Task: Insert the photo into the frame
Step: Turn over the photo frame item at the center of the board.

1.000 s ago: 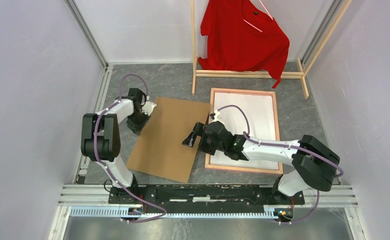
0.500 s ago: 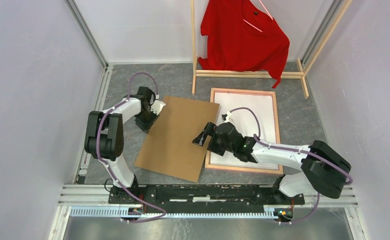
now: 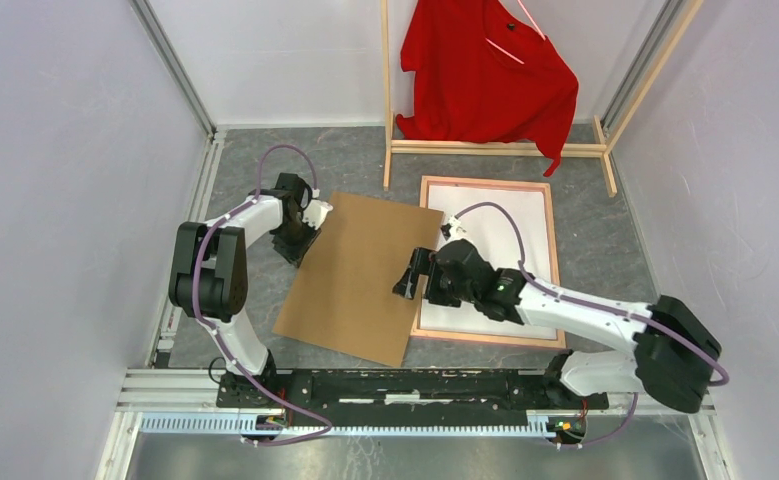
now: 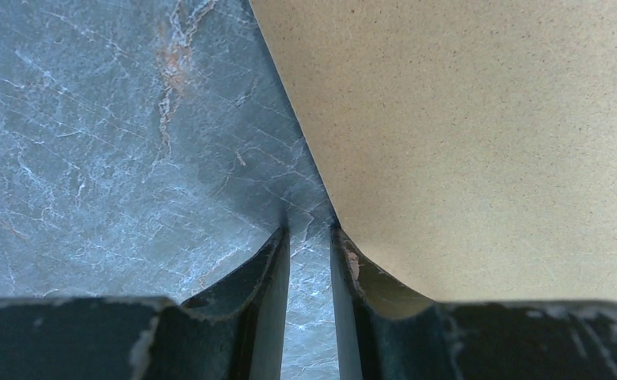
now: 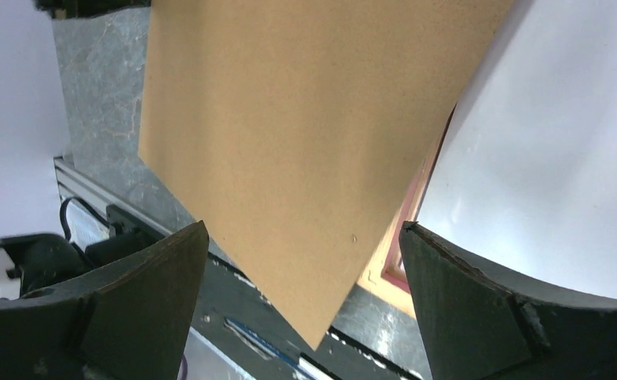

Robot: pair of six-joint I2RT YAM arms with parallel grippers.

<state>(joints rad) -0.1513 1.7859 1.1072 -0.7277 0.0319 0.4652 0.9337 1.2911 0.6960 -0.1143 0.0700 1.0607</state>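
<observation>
The frame (image 3: 485, 182) lies wood back up on the right of the floor. The photo (image 3: 510, 225) rests inside it with its white back up; the printed side is hidden. A brown backing board (image 3: 360, 275) lies left of the frame, and its right edge overlaps the frame's left rail. My left gripper (image 3: 300, 240) is nearly shut and empty, one finger (image 4: 352, 261) against the board's far left edge (image 4: 479, 119). My right gripper (image 3: 410, 275) is wide open above the board's right edge. Its view shows the board (image 5: 289, 119), the frame rail (image 5: 388, 265) and the photo (image 5: 550, 158) below my right gripper (image 5: 301, 229).
A wooden clothes rack (image 3: 495, 150) with a red shirt (image 3: 485, 70) stands at the back, just beyond the frame. White walls close in both sides. The arms' base rail (image 3: 415, 385) runs along the near edge. Grey marbled floor (image 4: 115, 142) lies left of the board.
The board has slid right and now overlaps the frame's left rail, with my left gripper following its far left corner. My right gripper has moved right with it.
</observation>
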